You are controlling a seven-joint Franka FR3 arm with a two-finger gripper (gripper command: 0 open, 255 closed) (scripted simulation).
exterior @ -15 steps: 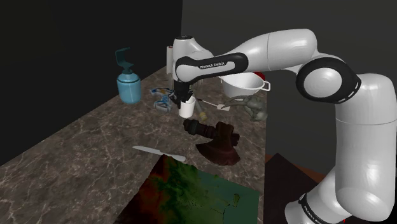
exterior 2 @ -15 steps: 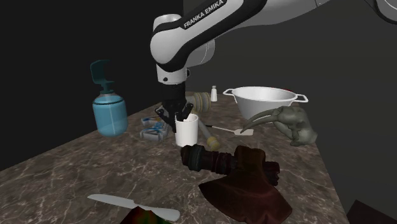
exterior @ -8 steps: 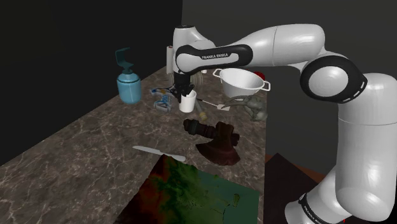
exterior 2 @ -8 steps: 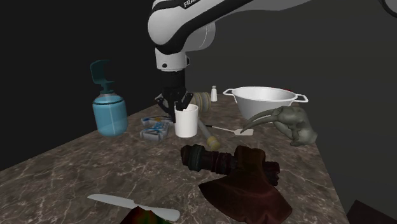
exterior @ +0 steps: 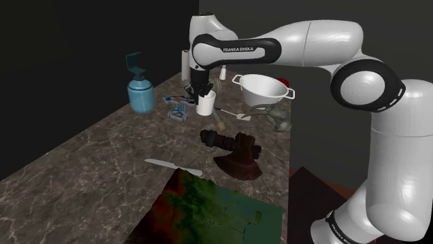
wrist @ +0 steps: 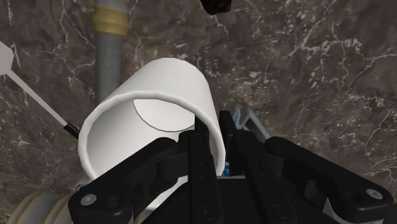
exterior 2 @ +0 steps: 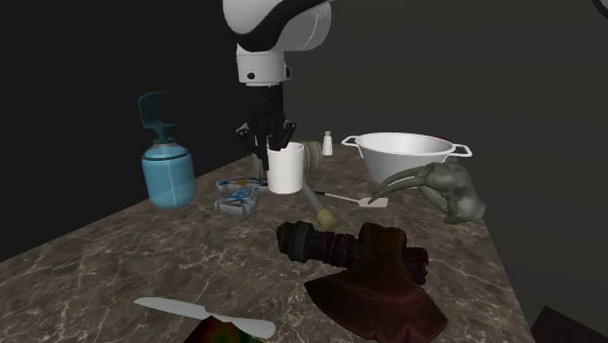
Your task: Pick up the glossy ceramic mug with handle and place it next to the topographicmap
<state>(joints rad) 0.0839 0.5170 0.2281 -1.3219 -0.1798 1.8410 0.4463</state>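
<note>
A plain white mug [exterior: 205, 105] [exterior 2: 285, 171] hangs in the air above the marble counter, clear of the surface. My black gripper [exterior: 202, 89] [exterior 2: 269, 142] [wrist: 215, 149] is shut on its rim, one finger inside the mug [wrist: 153, 127] and one outside the wall. No handle shows on it. The topographic map [exterior: 208, 210], green and reddish brown, lies flat at the near end of the counter in the shoulder view, well away from the mug.
Beneath and around the mug lie a blue spray bottle [exterior: 141, 93], a small blue and white object [exterior 2: 237, 196], a grey-handled tool [exterior 2: 319, 203], a white colander [exterior 2: 404, 152], a grey claw figure [exterior 2: 450, 189], a dark red axe-like object [exterior: 236, 154] and a white knife [exterior: 172, 165]. The counter's right edge drops off.
The gripper has risen with the mug in it; the mug has left the counter and now hangs higher, slightly farther back.
</note>
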